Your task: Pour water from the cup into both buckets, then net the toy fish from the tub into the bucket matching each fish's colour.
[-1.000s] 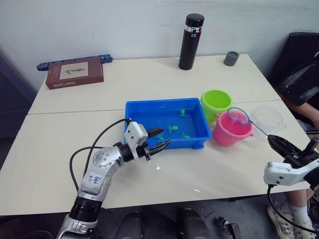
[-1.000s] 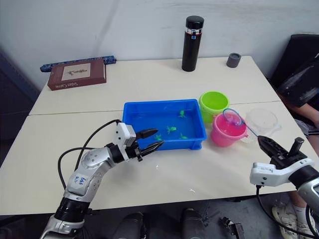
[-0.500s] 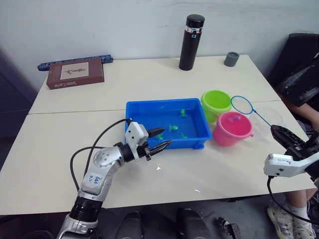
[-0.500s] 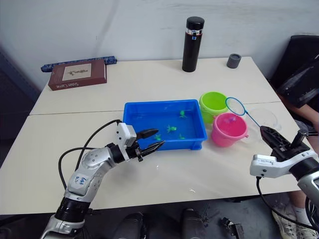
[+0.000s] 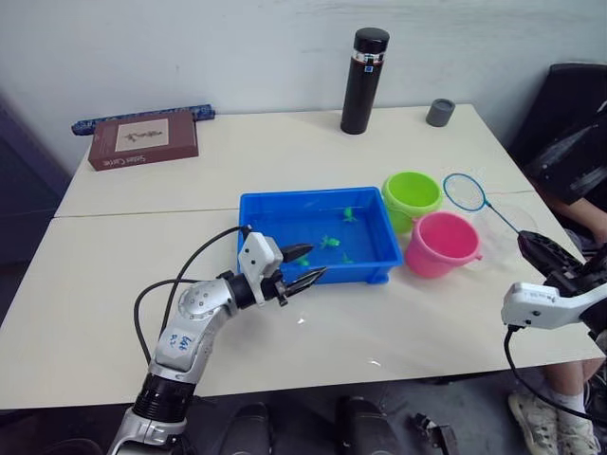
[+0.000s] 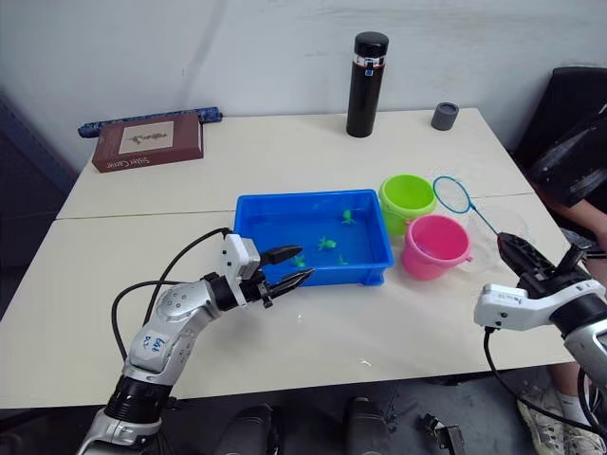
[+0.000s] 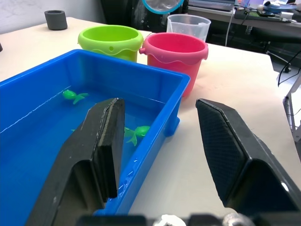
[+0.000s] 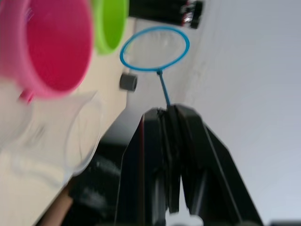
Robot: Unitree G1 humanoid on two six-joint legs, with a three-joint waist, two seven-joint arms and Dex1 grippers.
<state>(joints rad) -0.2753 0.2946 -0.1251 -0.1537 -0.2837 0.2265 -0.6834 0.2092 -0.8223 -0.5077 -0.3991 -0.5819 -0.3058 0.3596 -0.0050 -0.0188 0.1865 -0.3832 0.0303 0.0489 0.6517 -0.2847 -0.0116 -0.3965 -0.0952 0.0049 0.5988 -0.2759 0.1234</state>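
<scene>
The blue tub (image 5: 275, 204) holds water and several green toy fish (image 5: 329, 243). To its right stand the lime green bucket (image 5: 413, 193) and the pink bucket (image 5: 441, 244), with the clear cup (image 5: 513, 224) beyond the pink one. My right gripper (image 5: 527, 243) is shut on the thin handle of a small blue-rimmed net (image 5: 465, 191), whose hoop hangs in the air just right of the green bucket. At the tub's near left corner my left gripper (image 5: 303, 264) stands open and holds nothing; between its fingers (image 7: 106, 136) I see the tub wall and a fish (image 7: 136, 132).
A tall black flask (image 5: 363, 81) and a small grey cup (image 5: 439, 112) stand at the table's far edge. A brown book (image 5: 142, 138) lies far left. A seated person (image 5: 577, 161) is at the table's right edge.
The right gripper lifted the net off the pink bucket's mouth and carried it back and to the right; the hoop now hovers beside the green bucket. The left arm has not moved.
</scene>
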